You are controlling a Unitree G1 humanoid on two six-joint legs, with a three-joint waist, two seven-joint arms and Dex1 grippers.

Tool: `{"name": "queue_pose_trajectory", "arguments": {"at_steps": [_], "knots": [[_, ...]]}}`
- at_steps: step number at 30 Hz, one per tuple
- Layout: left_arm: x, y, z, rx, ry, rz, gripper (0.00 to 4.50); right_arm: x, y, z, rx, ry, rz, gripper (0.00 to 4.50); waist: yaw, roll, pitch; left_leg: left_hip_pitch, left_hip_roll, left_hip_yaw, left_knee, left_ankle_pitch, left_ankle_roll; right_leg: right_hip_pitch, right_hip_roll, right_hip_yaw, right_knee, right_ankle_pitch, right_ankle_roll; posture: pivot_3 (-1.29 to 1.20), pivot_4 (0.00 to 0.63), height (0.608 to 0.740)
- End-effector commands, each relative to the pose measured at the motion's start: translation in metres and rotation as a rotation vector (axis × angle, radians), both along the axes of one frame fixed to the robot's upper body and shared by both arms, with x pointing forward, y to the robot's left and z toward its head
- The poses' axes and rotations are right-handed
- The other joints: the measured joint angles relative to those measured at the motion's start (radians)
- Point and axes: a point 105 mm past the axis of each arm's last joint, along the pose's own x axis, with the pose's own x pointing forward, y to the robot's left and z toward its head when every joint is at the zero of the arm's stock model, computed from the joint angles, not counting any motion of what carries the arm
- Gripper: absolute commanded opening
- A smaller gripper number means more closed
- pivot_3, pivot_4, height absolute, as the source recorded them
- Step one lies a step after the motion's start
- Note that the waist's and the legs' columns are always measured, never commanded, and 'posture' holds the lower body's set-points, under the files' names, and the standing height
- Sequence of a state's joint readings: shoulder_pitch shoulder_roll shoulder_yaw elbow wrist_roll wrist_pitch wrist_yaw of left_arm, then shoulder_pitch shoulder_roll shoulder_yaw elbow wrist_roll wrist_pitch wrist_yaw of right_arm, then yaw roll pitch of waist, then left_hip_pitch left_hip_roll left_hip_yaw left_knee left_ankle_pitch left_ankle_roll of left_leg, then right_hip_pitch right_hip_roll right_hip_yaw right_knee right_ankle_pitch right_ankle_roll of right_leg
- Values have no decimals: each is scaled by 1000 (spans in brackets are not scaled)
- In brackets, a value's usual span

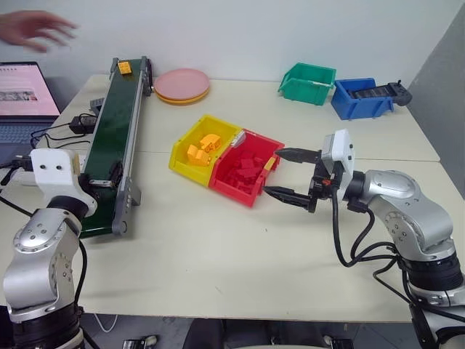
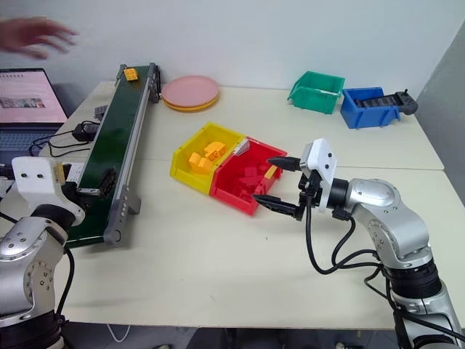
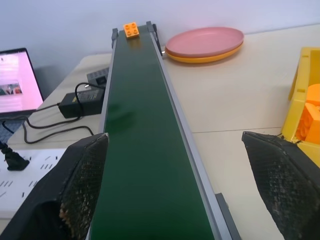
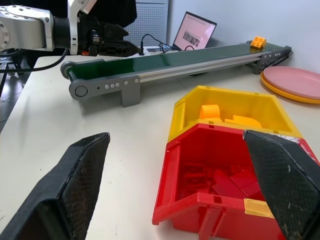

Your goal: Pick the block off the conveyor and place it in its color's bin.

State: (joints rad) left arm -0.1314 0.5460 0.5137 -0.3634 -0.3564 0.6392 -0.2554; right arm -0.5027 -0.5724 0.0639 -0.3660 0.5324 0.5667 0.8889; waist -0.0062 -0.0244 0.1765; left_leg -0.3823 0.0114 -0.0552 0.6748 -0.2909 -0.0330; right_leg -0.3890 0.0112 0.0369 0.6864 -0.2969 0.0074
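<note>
Left gripper point(image 3: 175, 190), fingers spread, empty, over near end of conveyor point(image 1: 116, 138). Block point(image 1: 124, 67) at belt's far end. Yellow bin point(image 1: 190, 161) mid-table, touching red bin point(image 1: 247, 190). Right gripper point(image 1: 289, 174), spread, empty, beside red bin.

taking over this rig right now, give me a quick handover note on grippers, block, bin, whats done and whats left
Left gripper: open, empty, held over the near end of the conveyor, aimed along the belt.
Right gripper: open, empty, hovering just beside the red bin.
Block: sitting at the far end of the belt, well away from both grippers.
Yellow bin: on the table, touching the red bin, already holds some yellow-orange pieces.
A person's hand is in the air beyond the laptop.
Done: nothing for this block yet.
Left: pick the block off the belt, drop it in the yellow bin.
</note>
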Motion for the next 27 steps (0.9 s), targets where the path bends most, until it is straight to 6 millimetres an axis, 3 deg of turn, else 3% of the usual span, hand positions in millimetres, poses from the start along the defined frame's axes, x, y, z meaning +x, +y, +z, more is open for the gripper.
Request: {"name": "queue_pose_trajectory", "arguments": {"at_steps": [1, 12, 16, 27], "knots": [[-6, -1, 19, -5, -67, -16, 4481, -4, 3, 11, 8, -30, 31, 4500, 0, 0, 0, 0, 0, 0, 0, 0, 0, 0, 0, 0, 0, 0, 0, 0, 150, 740], [-14, 1, 22, 45, -58, 28, 4481, -8, 2, 19, -23, -12, 105, 4500, 0, 0, 0, 0, 0, 0, 0, 0, 0, 0, 0, 0, 0, 0, 0, 0, 150, 740], [-19, 13, 26, -1, -88, 86, 4481, -8, 1, 22, -42, -13, 137, 4500, 1, 0, 0, 0, 0, 0, 0, 0, 0, 0, 0, 0, -1, 0, 0, 0, 150, 740], [-12, 27, 25, -33, -14, 170, 4481, -5, 4, 28, -55, -47, 152, 4500, 1, 0, 0, 0, 0, 0, -1, 0, 0, 0, 0, 0, -1, 0, 0, 0, 150, 740]]}}
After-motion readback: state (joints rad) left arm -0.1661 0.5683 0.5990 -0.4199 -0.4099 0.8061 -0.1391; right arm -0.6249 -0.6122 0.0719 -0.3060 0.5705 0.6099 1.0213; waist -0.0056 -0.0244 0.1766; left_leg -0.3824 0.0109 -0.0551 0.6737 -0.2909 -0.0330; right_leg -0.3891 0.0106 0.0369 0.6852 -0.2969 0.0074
